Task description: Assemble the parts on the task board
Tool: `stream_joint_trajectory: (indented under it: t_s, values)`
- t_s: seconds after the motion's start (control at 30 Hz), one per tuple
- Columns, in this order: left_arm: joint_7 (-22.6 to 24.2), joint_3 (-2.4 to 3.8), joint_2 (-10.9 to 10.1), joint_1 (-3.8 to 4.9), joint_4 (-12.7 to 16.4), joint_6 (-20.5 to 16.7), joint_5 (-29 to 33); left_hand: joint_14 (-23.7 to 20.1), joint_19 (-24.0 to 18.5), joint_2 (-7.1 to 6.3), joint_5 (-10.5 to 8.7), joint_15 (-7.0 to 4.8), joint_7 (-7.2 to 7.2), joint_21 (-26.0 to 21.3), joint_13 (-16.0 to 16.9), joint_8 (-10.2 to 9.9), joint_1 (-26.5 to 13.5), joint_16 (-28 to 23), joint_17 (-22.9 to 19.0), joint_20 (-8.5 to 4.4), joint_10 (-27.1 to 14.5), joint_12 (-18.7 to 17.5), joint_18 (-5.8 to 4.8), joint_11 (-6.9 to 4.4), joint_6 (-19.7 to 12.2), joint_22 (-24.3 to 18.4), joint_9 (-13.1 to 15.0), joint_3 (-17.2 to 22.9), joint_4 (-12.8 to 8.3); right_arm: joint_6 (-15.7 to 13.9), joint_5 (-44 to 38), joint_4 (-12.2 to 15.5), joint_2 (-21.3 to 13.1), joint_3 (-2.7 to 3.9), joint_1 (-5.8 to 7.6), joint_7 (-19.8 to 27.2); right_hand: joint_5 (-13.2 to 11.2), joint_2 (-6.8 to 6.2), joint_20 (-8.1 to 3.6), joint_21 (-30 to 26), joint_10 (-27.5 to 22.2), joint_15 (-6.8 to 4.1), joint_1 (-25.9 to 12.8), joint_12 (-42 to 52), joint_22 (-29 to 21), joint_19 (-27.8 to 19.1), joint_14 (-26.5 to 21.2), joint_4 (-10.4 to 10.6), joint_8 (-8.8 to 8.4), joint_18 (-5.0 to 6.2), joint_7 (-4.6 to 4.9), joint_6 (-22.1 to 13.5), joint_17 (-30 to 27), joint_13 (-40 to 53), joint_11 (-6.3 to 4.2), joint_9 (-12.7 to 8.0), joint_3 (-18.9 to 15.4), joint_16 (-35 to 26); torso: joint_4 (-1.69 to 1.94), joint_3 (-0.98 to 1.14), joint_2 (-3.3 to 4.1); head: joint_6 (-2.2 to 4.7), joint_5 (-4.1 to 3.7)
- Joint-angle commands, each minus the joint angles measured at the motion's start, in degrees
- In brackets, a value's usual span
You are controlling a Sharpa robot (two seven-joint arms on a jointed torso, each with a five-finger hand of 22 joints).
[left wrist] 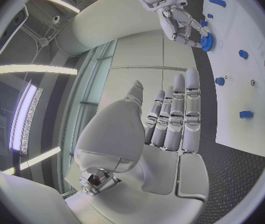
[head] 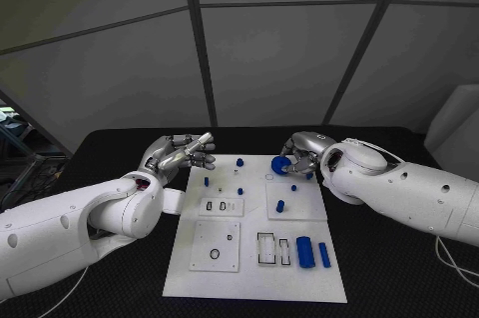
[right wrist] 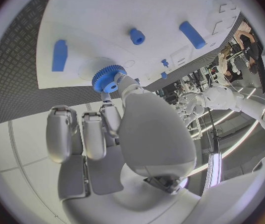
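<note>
The blue gear (head: pixel 280 165) is at the far edge of the task board (head: pixel 255 280), grasped by the right hand (head: pixel 300 154). Several parts lie loose, so much assembly seems left. The left hand (head: pixel 185 154) hovers released, holding nothing.

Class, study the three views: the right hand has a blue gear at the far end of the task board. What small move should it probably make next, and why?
Probably carry the blue gear left across the task board. The right hand pinches it just over the board's far end, seemingly not yet let go. The left hand is beside the board, holding nothing.
</note>
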Motion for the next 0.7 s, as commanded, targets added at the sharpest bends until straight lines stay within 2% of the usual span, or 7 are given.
stream_joint_trajectory:
  t_s: [0.03, 0.17, 0.27, 0.5, 0.7]
  values:
    - [0.08, 0.03, 0.07, 0.06, -0.03, 0.86, -0.16, 0.36, 0.37, 0.37, 0.27, -0.10, 0.06, 0.26, -0.02, -0.28, -0.15, -0.22, 0.05, -0.14, 0.30, -0.34, -0.68, 0.14, 0.24, -0.06, -0.01, -0.12, -0.03, -6.04, -3.62, 2.14, -0.08, 0.10, 0.15, -0.89, 0.20, 0.03, -0.03, 0.39, 0.57, -0.27, -0.76, 0.37, 5.21, 0.26, 4.33, -0.09, -0.33, -0.84, -1.13, 1.60, 6.95, 0.27, 0.09, -0.11, 0.48, 0.40, 0.01, -0.02, 0.01, 0.06, 0.13]
    - [0.11, 0.03, 0.07, 0.06, -0.14, 0.84, -0.16, 0.36, 0.37, 0.40, 0.28, -0.10, 0.07, 0.26, -0.03, -0.30, -0.14, -0.24, 0.08, -0.14, 0.29, -0.36, -0.68, 0.14, 0.23, -0.06, -0.02, -0.11, -0.05, -8.13, -5.30, 3.86, 0.83, 0.13, 0.16, -1.02, 0.35, -0.39, -0.04, 0.60, 1.07, -0.24, -1.09, 1.13, 5.67, 0.57, 4.40, -0.19, -0.64, -0.94, -1.10, 1.67, 7.27, 1.14, 0.13, -0.22, 0.84, 0.57, 0.04, 0.02, 0.07, 0.03, 0.23]
    - [0.14, 0.03, 0.10, 0.06, -0.20, 0.81, -0.16, 0.36, 0.37, 0.40, 0.28, -0.10, 0.07, 0.26, -0.03, -0.30, -0.14, -0.24, 0.08, -0.14, 0.29, -0.36, -0.68, 0.14, 0.23, -0.06, -0.02, -0.11, -0.05, -8.55, -6.41, 3.82, 2.57, 0.12, 0.17, -1.12, 0.38, -0.44, -0.04, 0.66, 1.08, -0.25, -1.18, 1.15, 5.80, 0.66, 4.40, -0.23, -0.68, -0.97, -1.13, 1.83, 7.29, 1.17, 0.11, -0.23, 1.03, 0.58, -0.01, -0.04, 0.07, 0.03, 0.25]
    - [0.13, 0.03, 0.29, 0.06, -0.26, 0.86, -0.16, 0.36, 0.37, 0.40, 0.28, -0.10, 0.07, 0.26, -0.03, -0.30, -0.14, -0.24, 0.08, -0.14, 0.29, -0.36, -0.68, 0.14, 0.23, -0.06, -0.02, -0.11, -0.05, -8.16, -8.10, 1.25, 7.59, 0.07, 0.16, -1.24, 0.24, -0.49, -0.04, 0.66, 1.04, -0.25, -1.32, 1.08, 5.80, 0.65, 4.37, -0.25, -0.77, -0.97, -1.15, 1.98, 7.19, 1.12, 0.10, -0.25, 1.26, 0.53, 0.21, -0.11, 0.14, -0.10, 0.48]
    - [0.11, 0.03, 0.39, 0.07, -0.40, 0.90, -0.16, 0.35, 0.37, 0.43, 0.28, -0.10, 0.08, 0.26, -0.03, -0.32, -0.13, -0.27, 0.12, -0.14, 0.29, -0.38, -0.68, 0.15, 0.24, -0.07, -0.02, -0.10, -0.05, -7.48, -8.51, -1.03, 10.70, 0.01, 0.07, -1.61, 0.03, -0.60, -0.04, 0.70, 0.83, -0.23, -1.60, 0.79, 5.86, 0.67, 4.36, -0.27, -1.19, -0.98, -1.05, 1.80, 7.18, 0.89, 0.16, -0.38, 1.68, 0.53, 0.08, -0.07, 0.15, -0.43, 0.96]
